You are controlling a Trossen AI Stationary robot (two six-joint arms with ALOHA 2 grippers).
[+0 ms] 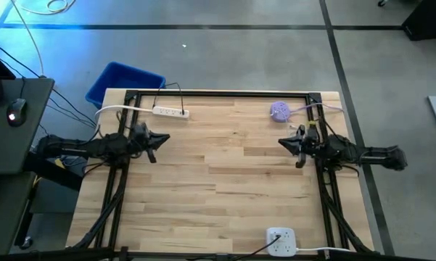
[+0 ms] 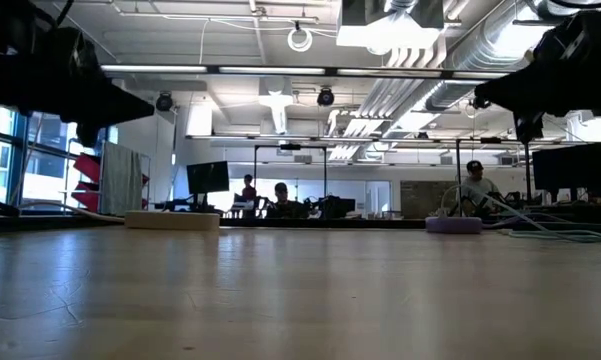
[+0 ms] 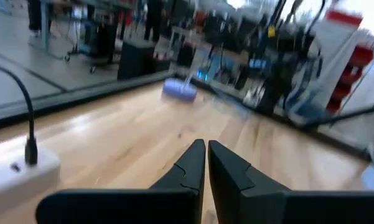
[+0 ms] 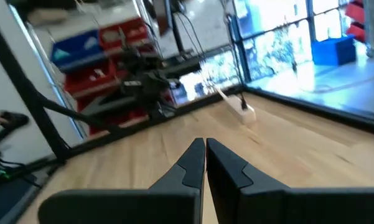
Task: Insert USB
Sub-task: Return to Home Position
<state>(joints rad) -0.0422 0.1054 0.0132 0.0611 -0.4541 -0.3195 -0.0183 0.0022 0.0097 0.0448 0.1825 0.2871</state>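
A white power strip lies near the table's far edge on the left, with a black plug and cord stuck in its right end; it also shows in the left wrist view and the right wrist view. A round purple hub with a pale cable lies flat near the far right corner, seen also in the low view and left wrist view. My left gripper hovers shut above the table's left side. My right gripper hovers shut on the right side, near the hub. Both hold nothing.
A second white outlet block with a cord sits at the table's near edge. A blue bin stands beyond the far left corner. The wide wooden middle of the table lies between the two arms. People sit in the room behind.
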